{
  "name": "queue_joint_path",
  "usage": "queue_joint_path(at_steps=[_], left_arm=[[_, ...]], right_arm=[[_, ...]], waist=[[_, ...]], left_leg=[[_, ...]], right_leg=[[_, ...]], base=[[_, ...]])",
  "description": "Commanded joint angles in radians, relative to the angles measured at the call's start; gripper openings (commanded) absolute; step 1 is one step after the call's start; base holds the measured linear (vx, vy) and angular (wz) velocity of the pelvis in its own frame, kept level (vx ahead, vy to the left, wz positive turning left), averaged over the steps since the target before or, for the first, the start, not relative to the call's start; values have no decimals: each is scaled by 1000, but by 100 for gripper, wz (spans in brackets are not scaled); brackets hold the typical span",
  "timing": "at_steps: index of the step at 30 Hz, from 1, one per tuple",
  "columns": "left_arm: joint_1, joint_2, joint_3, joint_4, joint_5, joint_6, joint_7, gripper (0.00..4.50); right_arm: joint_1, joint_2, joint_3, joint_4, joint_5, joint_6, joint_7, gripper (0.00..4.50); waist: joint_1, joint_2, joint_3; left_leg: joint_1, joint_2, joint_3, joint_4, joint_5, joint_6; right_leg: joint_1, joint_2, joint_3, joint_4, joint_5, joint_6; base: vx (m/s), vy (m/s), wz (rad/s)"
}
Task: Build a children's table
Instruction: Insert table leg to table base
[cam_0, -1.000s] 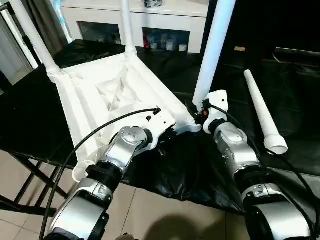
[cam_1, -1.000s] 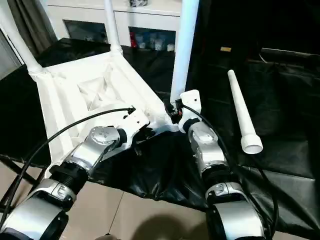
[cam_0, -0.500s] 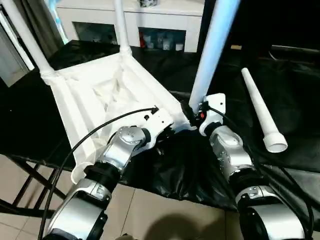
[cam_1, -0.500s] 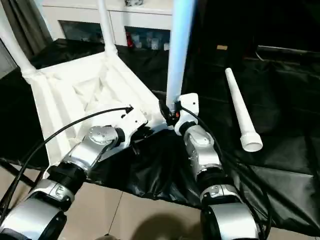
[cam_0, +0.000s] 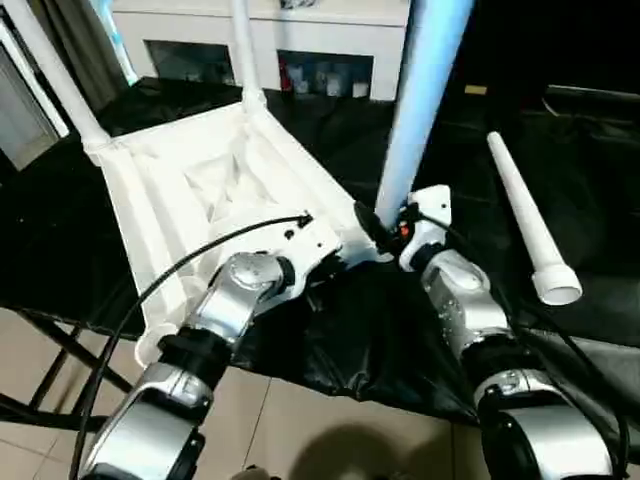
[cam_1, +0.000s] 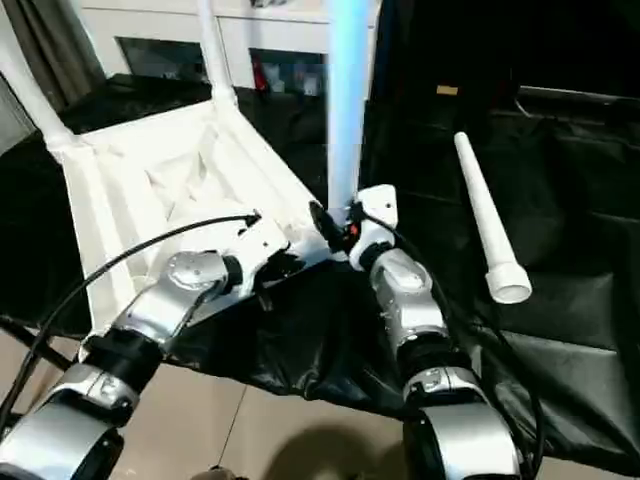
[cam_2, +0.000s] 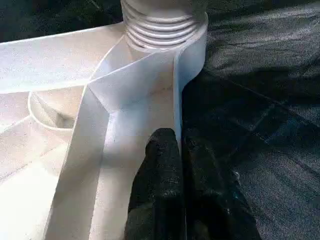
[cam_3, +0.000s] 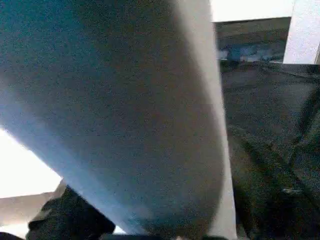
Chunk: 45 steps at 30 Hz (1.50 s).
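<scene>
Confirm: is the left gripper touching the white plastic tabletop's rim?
Touching. The left wrist view shows the left gripper with black fingers closed on the white plastic tabletop's thin rim.

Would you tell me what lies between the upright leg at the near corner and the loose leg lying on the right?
The right gripper and black cloth lie between the upright leg and the loose leg, seen in both eye views.

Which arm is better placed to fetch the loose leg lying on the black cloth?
Right. The right gripper is nearer the loose leg, which lies on that side; the left gripper is shut on the tabletop rim.
</scene>
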<state>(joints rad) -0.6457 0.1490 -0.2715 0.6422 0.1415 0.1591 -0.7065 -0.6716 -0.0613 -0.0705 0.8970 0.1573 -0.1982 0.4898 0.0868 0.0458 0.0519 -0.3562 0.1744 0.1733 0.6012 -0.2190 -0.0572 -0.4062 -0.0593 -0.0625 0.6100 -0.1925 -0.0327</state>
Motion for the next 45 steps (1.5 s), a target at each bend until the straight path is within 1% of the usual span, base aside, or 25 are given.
queue_joint_path(at_steps=[1,5,7,8,11,14,15,16,17,18,19,21,22,23,24,25,26,28,30,33,36,37,38,42,45], left_arm=[[-5,-9,-9,-51,-21,-27,-12,0],[-2,-1,-9,-57,-22,-25,-24,0],[0,9,-10,-67,-24,-19,-42,0],[1,12,-10,-70,-25,-19,-46,0],[7,41,-14,-86,-32,-28,-100,0],[12,65,-18,-96,-39,-38,-141,0],[15,76,-23,-102,-40,-47,-158,0],[15,76,-23,-102,-40,-47,-158,0],[20,97,-30,-108,-42,-61,-189,0],[20,97,-30,-108,-42,-61,-189,0],[25,120,-35,-113,-43,-82,-225,0],[32,140,-39,-124,-49,-94,-263,0],[36,150,-41,-128,-53,-104,-282,0],[38,157,-42,-130,-55,-111,-294,0],[42,168,-44,-134,-60,-119,-316,0],[44,178,-46,-137,-65,-126,-335,0],[45,187,-47,-137,-68,-134,-350,0],[47,199,-48,-137,-75,-150,-376,0],[42,222,-48,-124,-79,-169,-414,0],[36,232,-47,-114,-83,-177,-436,0],[25,238,-44,-95,-82,-187,-442,0],[22,239,-42,-90,-84,-191,-445,0],[20,239,-41,-87,-86,-193,-447,0],[13,242,-45,-72,-91,-195,-472,0],[10,237,-41,-66,-87,-189,-453,0]], right_arm=[[-5,14,23,32,-3,35,35,267],[-17,1,18,41,-1,46,51,235],[-24,-11,20,45,-1,78,79,230],[-25,-15,24,45,-3,85,86,223],[-26,-50,57,29,-17,137,176,202],[-23,-78,94,7,-32,175,252,196],[-19,-91,109,-8,-36,190,286,195],[-19,-91,109,-8,-36,191,286,194],[-10,-113,138,-35,-46,205,342,194],[-10,-113,138,-35,-46,205,342,194],[1,-133,162,-66,-51,227,401,194],[12,-151,180,-96,-55,239,450,193],[19,-160,191,-110,-58,243,475,193],[24,-166,198,-119,-59,245,490,193],[32,-174,206,-130,-61,245,506,193],[40,-182,213,-142,-61,247,521,193],[50,-189,220,-155,-61,246,535,193],[65,-197,230,-181,-59,254,557,193],[101,-209,247,-241,-49,274,600,193],[120,-216,256,-272,-48,288,616,193],[141,-216,266,-284,-53,284,622,193],[149,-215,271,-288,-54,280,629,193],[154,-214,275,-291,-54,278,635,193],[183,-210,291,-309,-66,276,624,193],[186,-200,285,-304,-71,275,596,193]], waist=[[3,-3,-67],[5,-3,-68],[5,1,-68],[4,-1,-67],[4,-1,-68],[8,0,-70],[8,-3,-70],[10,-2,-70],[10,-2,-69],[12,-1,-71],[13,-4,-69],[16,-6,-70],[16,-8,-70],[21,-4,-70],[21,-8,-70],[25,-6,-70],[25,-12,-69],[28,-10,-69],[31,-12,-70],[33,-11,-70],[33,-10,-69],[34,-7,-68],[34,-9,-69],[35,-9,-71],[36,-8,-71]], left_leg=[[-2,58,-20,-69,-69,103],[-2,58,-20,-68,-65,106],[-1,59,-20,-68,-67,105],[-1,59,-20,-69,-70,105],[-2,60,-20,-67,-64,108],[-3,59,-19,-63,-42,120],[-2,59,-17,-62,-42,124],[-3,62,-18,-62,-39,128],[-3,61,-18,-62,-40,129],[-1,63,-17,-60,-43,129],[-3,63,-17,-61,-41,128],[-3,64,-17,-61,-43,128],[-3,65,-16,-61,-41,127],[0,66,-16,-61,-38,126],[0,65,-16,-61,-39,125],[0,66,-16,-62,-41,120],[0,66,-16,-63,-42,119],[1,66,-16,-63,-38,113],[1,65,-16,-63,-31,114],[1,66,-16,-63,-32,110],[2,65,-16,-65,-50,95],[1,65,-16,-65,-54,89],[2,65,-17,-66,-55,87],[0,64,-17,-64,-38,87],[1,64,-17,-65,-48,84]], right_leg=[[62,-98,52,-57,-16,-275],[63,-99,51,-56,-7,-278],[62,-98,51,-56,-13,-278],[63,-97,50,-56,-16,-279],[64,-98,50,-54,-4,-283],[65,-95,47,-49,30,-288],[64,-94,47,-49,33,-288],[63,-96,48,-47,35,-290],[63,-95,47,-48,29,-288],[62,-96,47,-48,22,-287],[62,-96,46,-48,16,-285],[63,-97,46,-48,6,-281],[62,-96,47,-47,7,-279],[58,-96,47,-47,4,-276],[58,-95,46,-48,-1,-274],[58,-96,47,-48,-9,-270],[59,-96,47,-49,-15,-268],[58,-96,48,-48,-17,-264],[59,-96,49,-47,-11,-257],[57,-97,49,-46,-15,-253],[57,-98,49,-50,-42,-251],[57,-97,49,-52,-48,-248],[58,-97,49,-52,-47,-246],[60,-97,49,-47,-10,-248],[59,-96,48,-48,-21,-250]], base=[[0,0,0],[0,0,0],[0,0,0],[0,0,0],[0,0,0],[0,0,0],[0,0,0],[0,0,0],[0,0,0],[0,0,0],[0,0,0],[0,0,0],[0,0,0],[0,0,0],[0,0,0],[0,0,0],[0,0,0],[0,0,0],[0,0,0],[0,0,0],[0,0,0],[0,0,0],[0,0,0],[0,0,0],[0,0,0]])
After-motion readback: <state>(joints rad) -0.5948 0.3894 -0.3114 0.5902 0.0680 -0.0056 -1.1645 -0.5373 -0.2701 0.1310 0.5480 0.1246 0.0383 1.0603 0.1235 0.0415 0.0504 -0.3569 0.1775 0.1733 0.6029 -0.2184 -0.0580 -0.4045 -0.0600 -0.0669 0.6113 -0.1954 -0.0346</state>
